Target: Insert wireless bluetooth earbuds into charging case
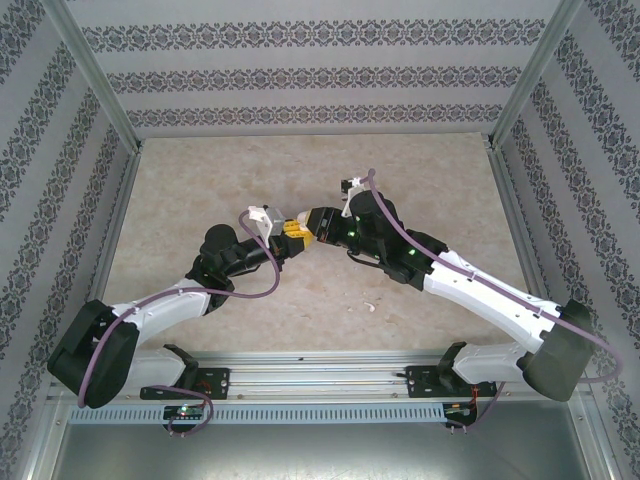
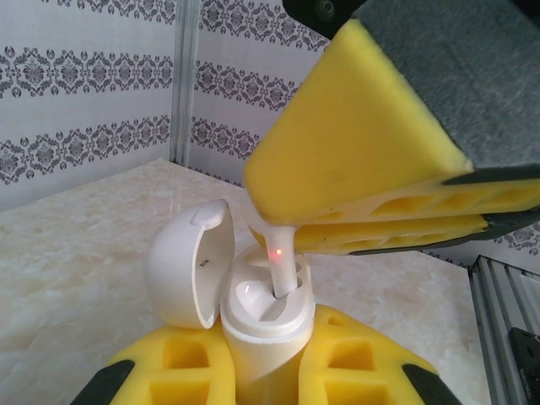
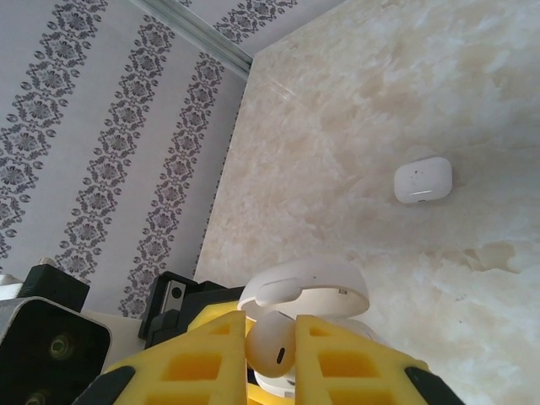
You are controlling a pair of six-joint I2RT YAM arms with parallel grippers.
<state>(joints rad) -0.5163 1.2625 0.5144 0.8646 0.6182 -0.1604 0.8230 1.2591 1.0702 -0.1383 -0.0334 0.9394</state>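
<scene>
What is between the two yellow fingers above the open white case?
A small white plastic earbud, held by the right gripper, as the right wrist view shows. In the left wrist view its stem dips into the open white charging case.

Beige marbled table [image 1: 200, 180], closed white case [image 3: 422, 180] lying on it

the smooth stone-look counter [image 1: 430, 170] is cream with pale brown marbling; the papered walls [image 1: 300, 60] are white with dark grey damask stripes. the left claw [image 2: 266, 363] and right claw [image 3: 270, 350] are yellow foam trimmed black. the glossy white plastic charging case [image 2: 261, 331] matches the small white plastic earbud [image 2: 285, 263], which shows a red dot.
</scene>
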